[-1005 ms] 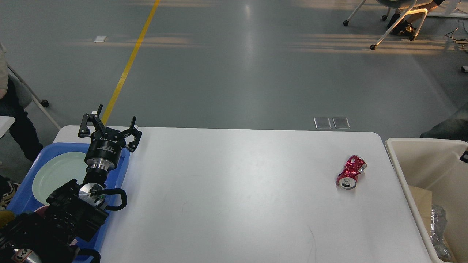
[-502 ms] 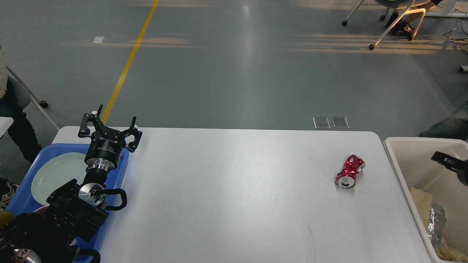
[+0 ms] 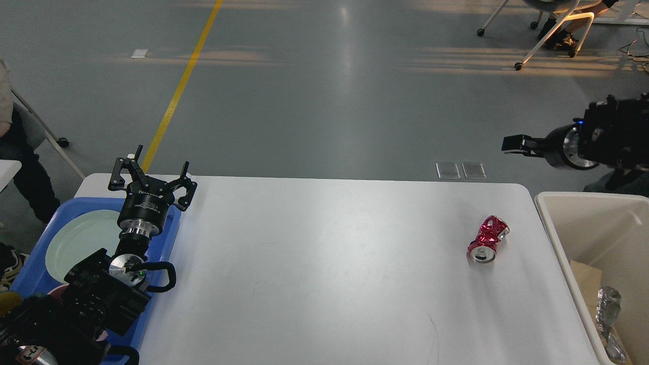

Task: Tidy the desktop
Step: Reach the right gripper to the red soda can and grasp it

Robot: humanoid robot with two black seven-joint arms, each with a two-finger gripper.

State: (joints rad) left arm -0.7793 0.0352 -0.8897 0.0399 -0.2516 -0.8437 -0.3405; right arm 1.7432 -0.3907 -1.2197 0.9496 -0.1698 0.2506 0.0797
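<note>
The white desktop [image 3: 329, 263] fills the lower view. A crushed red can [image 3: 485, 239] lies on it near the right side. My left gripper [image 3: 152, 173] is open and empty, pointing level toward the table's far edge over the far right corner of a blue tray [image 3: 33, 276] at the table's left end. My right gripper [image 3: 517, 144] hangs in the air past the table's far right corner, above and behind the can. It is seen side-on and dark, so its fingers cannot be told apart.
A pale green plate [image 3: 76, 243] lies in the blue tray. A beige bin [image 3: 545, 213] stands at the table's right edge, holding crumpled foil [image 3: 606, 304] and cardboard [image 3: 585, 276]. Chairs and seated people are on the floor at the far left and far right.
My right arm has risen from the right edge over the bin and now reaches in high above the table's far right corner. The left arm and the can have not moved.
</note>
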